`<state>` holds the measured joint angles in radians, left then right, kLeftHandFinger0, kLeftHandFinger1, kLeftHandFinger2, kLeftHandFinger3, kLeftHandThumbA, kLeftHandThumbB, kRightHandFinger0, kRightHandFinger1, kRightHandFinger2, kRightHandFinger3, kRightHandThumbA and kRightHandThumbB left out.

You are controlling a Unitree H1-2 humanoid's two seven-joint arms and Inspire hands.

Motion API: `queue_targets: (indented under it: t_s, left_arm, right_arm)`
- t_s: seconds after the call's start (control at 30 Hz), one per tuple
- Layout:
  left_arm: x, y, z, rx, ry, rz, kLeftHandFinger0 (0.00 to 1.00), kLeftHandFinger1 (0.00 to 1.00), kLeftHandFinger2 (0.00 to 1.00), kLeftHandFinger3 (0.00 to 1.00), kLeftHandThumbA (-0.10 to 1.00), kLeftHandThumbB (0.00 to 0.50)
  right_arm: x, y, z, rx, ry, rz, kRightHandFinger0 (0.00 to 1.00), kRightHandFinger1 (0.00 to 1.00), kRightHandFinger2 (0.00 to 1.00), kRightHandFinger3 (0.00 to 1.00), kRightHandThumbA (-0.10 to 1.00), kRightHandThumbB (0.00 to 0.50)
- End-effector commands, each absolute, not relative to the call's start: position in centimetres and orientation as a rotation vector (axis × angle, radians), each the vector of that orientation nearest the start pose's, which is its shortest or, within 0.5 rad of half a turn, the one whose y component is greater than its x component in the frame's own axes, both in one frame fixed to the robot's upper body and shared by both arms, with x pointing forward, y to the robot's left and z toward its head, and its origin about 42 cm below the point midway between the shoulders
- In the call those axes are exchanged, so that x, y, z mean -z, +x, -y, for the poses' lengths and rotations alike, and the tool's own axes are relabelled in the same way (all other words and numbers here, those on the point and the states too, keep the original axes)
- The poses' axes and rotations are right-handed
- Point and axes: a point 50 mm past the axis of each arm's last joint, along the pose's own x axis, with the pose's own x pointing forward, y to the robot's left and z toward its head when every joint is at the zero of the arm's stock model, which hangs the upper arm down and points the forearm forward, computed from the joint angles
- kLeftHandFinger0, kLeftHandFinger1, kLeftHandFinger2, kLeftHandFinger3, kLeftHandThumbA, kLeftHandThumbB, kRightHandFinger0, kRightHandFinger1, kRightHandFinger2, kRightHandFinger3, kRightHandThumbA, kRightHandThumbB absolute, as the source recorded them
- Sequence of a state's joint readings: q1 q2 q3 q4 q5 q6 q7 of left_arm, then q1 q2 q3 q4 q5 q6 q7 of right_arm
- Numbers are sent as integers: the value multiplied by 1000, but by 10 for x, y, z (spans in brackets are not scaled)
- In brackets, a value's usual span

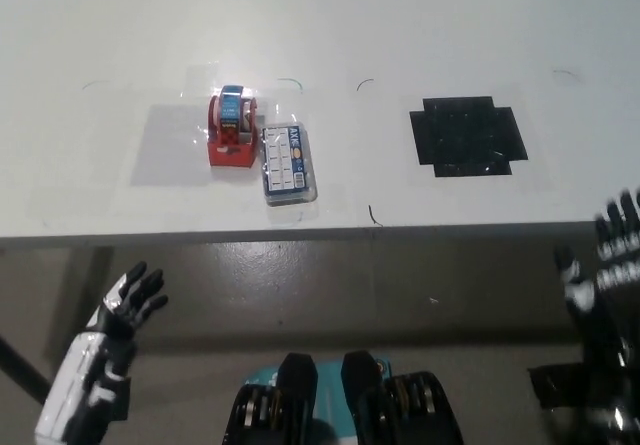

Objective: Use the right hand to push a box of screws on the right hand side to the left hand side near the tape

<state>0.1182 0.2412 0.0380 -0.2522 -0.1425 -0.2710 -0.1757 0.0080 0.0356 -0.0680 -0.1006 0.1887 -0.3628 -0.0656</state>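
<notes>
White table (120, 25) filled the upper view. A black cross-shaped mat (467, 135) lay on its right part. Left of centre stood the red tape dispenser (231, 130), and the box of screws (288, 164) sat right against its right side — clear, flat, near the front edge. The black right hand (608, 265) hung by the table's front edge on the right, higher than the tabletop, fingers spread, holding nothing. The white left hand (122, 310) rested low left — fingers apart, empty.

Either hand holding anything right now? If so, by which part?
Nothing held. The right hand is open by the table's front edge on the right; the left hand is open in front of the table. The box of screws lies untouched beside the tape dispenser.
</notes>
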Motion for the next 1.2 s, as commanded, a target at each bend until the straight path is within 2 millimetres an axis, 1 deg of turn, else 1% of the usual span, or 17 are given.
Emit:
queue_targets:
  t_s: [0.0, 0.03, 0.07, 0.1, 0.2, 0.3, 0.33, 0.4, 0.47, 0.6, 0.7, 0.8, 0.87, 0.93, 1.0, 1.07, 1.17]
  left_arm:
    - [-186, 259, -301, 116, 161, 524, 1000, 1000, 1000, 1000, 911, 173]
    - [-185, 259, -301, 103, 165, 527, 1000, 1000, 1000, 1000, 922, 173]
    - [-184, 260, -301, 101, 166, 526, 1000, 1000, 1000, 1000, 925, 173]
    - [-182, 261, -302, 98, 167, 526, 1000, 1000, 1000, 1000, 932, 181]
    - [-181, 263, -304, 93, 164, 528, 1000, 1000, 1000, 1000, 924, 177]
    - [-180, 266, -306, 82, 157, 524, 1000, 1000, 1000, 1000, 917, 185]
    - [-179, 266, -307, 82, 160, 518, 1000, 1000, 1000, 1000, 917, 170]
    - [-179, 268, -309, 82, 165, 519, 1000, 1000, 1000, 1000, 919, 160]
    - [-178, 268, -310, 81, 168, 515, 1000, 1000, 1000, 1000, 919, 156]
    - [-173, 271, -310, 82, 160, 503, 1000, 1000, 1000, 1000, 913, 173]
    - [-163, 276, -308, 89, 152, 478, 1000, 1000, 1000, 1000, 894, 177]
    - [-154, 274, -308, 97, 168, 439, 1000, 1000, 1000, 1000, 900, 204]
    - [-143, 270, -308, 95, 173, 411, 1000, 1000, 1000, 1000, 901, 190]
    - [-138, 268, -308, 86, 171, 399, 1000, 1000, 1000, 1000, 889, 186]
    - [-130, 267, -309, 75, 188, 370, 1000, 1000, 1000, 1000, 906, 207]
    - [-123, 268, -310, 84, 193, 358, 1000, 1000, 1000, 1000, 905, 195]
    - [-116, 269, -311, 83, 199, 346, 1000, 1000, 1000, 1000, 910, 200]
  right_arm:
    - [-164, 224, 202, -235, -42, 597, 1000, 1000, 1000, 1000, 1000, 223]
    - [-156, 223, 204, -243, -78, 567, 1000, 1000, 1000, 1000, 1000, 240]
    - [-153, 222, 204, -245, -97, 554, 1000, 1000, 1000, 1000, 1000, 245]
    - [-143, 222, 205, -270, -114, 515, 1000, 1000, 1000, 1000, 1000, 242]
    - [-132, 226, 203, -281, -128, 479, 1000, 1000, 1000, 1000, 977, 249]
    - [-123, 230, 203, -297, -159, 449, 1000, 1000, 1000, 1000, 991, 266]
    - [-118, 232, 203, -298, -155, 429, 1000, 1000, 1000, 1000, 976, 279]
    - [-111, 236, 202, -291, -148, 408, 1000, 1000, 1000, 1000, 979, 299]
    - [-112, 239, 201, -288, -153, 413, 1000, 1000, 1000, 1000, 1000, 302]
    - [-115, 246, 204, -274, -165, 426, 1000, 1000, 1000, 1000, 1000, 298]
    - [-120, 253, 210, -242, -174, 445, 1000, 1000, 1000, 1000, 1000, 293]
    - [-122, 258, 213, -216, -166, 451, 1000, 1000, 1000, 1000, 1000, 286]
    - [-124, 267, 218, -212, -168, 450, 1000, 1000, 1000, 1000, 1000, 300]
    - [-124, 271, 219, -211, -163, 446, 1000, 1000, 1000, 1000, 1000, 305]
    - [-127, 275, 219, -212, -162, 453, 1000, 1000, 1000, 1000, 1000, 289]
    - [-125, 277, 220, -211, -155, 447, 1000, 1000, 1000, 1000, 1000, 288]
    - [-125, 280, 219, -213, -152, 454, 1000, 1000, 1000, 1000, 1000, 271]
